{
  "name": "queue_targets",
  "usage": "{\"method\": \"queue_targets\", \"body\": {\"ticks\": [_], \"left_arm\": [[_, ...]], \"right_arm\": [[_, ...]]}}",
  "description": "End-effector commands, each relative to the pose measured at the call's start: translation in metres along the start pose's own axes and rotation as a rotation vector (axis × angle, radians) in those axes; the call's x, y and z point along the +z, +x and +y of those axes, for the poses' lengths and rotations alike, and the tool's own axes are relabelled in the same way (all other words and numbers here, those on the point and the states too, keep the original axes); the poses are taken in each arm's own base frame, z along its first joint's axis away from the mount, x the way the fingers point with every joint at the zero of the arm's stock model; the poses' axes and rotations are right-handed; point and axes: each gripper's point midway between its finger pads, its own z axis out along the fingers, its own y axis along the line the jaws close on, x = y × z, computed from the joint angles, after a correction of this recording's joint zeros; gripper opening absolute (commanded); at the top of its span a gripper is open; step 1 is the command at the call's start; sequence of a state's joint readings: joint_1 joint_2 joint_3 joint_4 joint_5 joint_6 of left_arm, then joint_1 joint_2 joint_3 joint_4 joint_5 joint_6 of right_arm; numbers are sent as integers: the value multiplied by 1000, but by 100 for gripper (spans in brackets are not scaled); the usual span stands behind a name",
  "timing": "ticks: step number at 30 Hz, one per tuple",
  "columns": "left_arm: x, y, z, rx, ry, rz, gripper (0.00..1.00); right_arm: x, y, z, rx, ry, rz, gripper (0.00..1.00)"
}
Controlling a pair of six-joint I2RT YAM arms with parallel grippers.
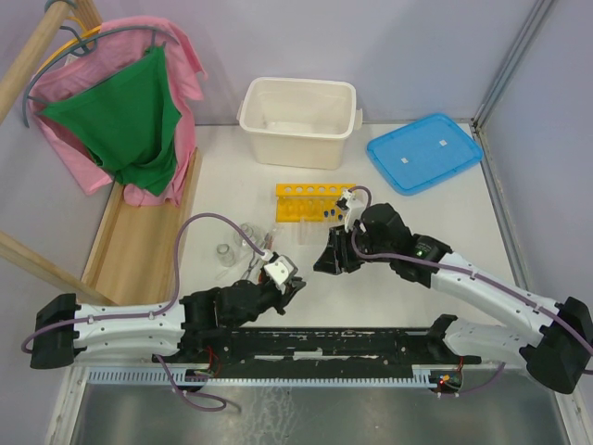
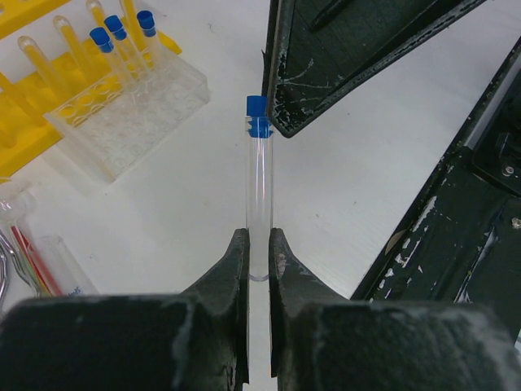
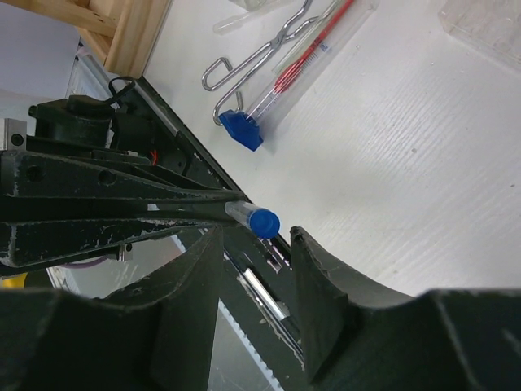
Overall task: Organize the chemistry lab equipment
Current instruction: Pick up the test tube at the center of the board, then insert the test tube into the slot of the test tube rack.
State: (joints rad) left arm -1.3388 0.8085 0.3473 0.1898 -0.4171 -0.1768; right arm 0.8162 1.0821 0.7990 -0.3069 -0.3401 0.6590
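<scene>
My left gripper (image 2: pixel 259 244) is shut on the lower end of a clear tube (image 2: pixel 260 183), whose blue cap (image 2: pixel 257 116) points away from it. My right gripper (image 3: pixel 256 236) is open, and the same cap (image 3: pixel 263 221) lies at the mouth of its jaws without being gripped. One right finger (image 2: pixel 326 73) stands right beside the cap. In the top view the two grippers (image 1: pixel 292 281) (image 1: pixel 326 260) meet at mid-table. The yellow rack (image 1: pixel 315 201) lies behind them. A clear rack (image 2: pixel 130 110) holds more capped tubes. Metal tongs (image 3: pixel 260 57) and a thin red rod (image 3: pixel 313 49) lie together.
A white tub (image 1: pixel 298 120) stands at the back centre and a flat blue lid (image 1: pixel 424 151) at the back right. Small glass flasks (image 1: pixel 225 252) stand left of the grippers. A wooden trough (image 1: pixel 139 246) and hanging pink and green cloth (image 1: pixel 125 120) fill the left side.
</scene>
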Motion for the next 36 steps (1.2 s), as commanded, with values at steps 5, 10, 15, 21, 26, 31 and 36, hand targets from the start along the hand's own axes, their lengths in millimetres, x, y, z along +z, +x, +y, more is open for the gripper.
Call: {"method": "queue_targets", "body": {"ticks": [5,10,15,21,26,31,36], "left_arm": [[0,-21,-1,5,-5,-73,3],[-1,-24,-2,4,-8,-80,3],[-2,-26,-2,4,-7,-86,3],[-3,-27,-2,-1,-9,-92,3],[-1,-21,-1,7,-18,-73,3],[3,-8,9,1,-92,-19,21],[0,3,38,-35,-277,18,41]], "right_arm": [[-3,-27,22,-49,-69,-62,45],[-1,-25,22,-44,-77,-53,43],[2,-24,22,-39,-84,-48,41],[6,-23,23,-37,-96,-37,36],[8,-22,23,-39,-106,-33,16],[8,-22,10,-53,-36,-36,8],[5,-31,-28,-89,181,-73,7]]}}
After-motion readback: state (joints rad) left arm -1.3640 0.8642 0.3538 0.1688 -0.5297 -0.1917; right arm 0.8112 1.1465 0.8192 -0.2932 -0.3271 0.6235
